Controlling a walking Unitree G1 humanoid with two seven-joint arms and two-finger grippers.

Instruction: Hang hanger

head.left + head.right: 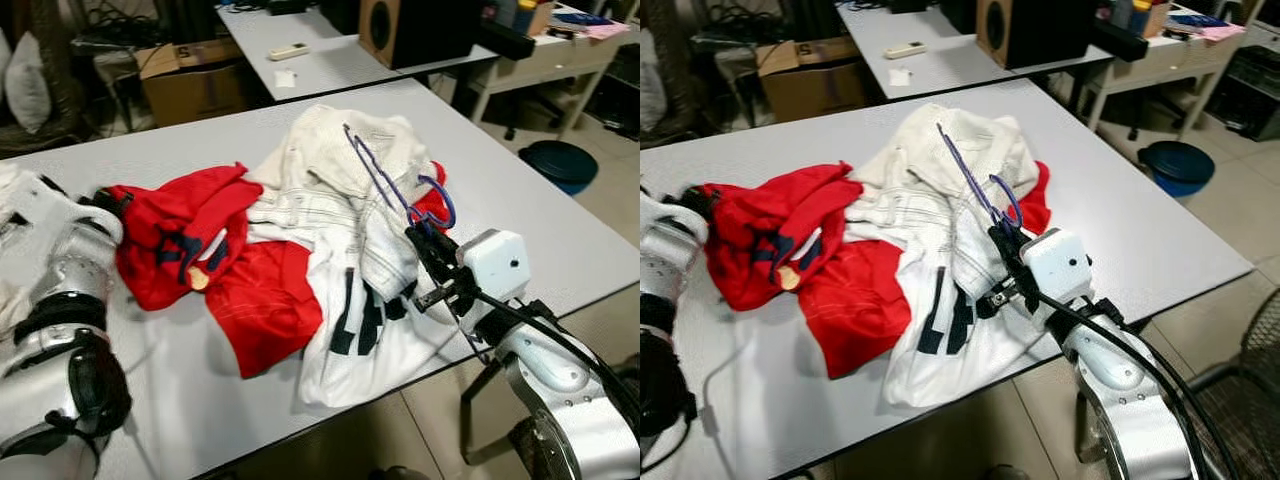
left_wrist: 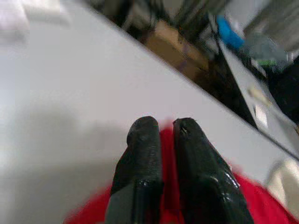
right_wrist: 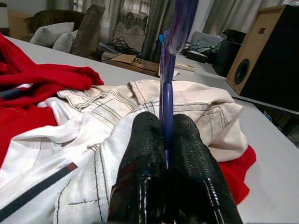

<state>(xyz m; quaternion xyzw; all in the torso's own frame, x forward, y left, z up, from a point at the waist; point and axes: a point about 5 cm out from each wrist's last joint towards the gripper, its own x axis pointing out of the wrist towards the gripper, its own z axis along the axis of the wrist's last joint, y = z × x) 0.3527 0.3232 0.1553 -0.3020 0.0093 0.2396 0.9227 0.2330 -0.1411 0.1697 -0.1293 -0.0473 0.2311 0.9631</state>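
Observation:
A thin purple hanger (image 1: 385, 180) stands tilted above a heap of clothes on the grey table (image 1: 520, 200). My right gripper (image 1: 425, 243) is shut on the hanger near its hook (image 1: 437, 200), and the purple bar (image 3: 166, 100) runs up between the black fingers (image 3: 191, 158) in the right wrist view. Under it lie a cream-white garment (image 1: 330, 175), a white shirt with black stripes (image 1: 365, 330) and red clothes (image 1: 200, 250). My left gripper (image 2: 161, 137) is shut on the left end of the red cloth (image 2: 252, 205).
A second grey table (image 1: 300, 50) behind holds a remote (image 1: 288, 50). A cardboard box (image 1: 190, 75) and a speaker (image 1: 410, 30) stand at the back. A dark blue bin (image 1: 560, 162) sits on the floor to the right. A chair frame (image 1: 1250, 390) is beside my right arm.

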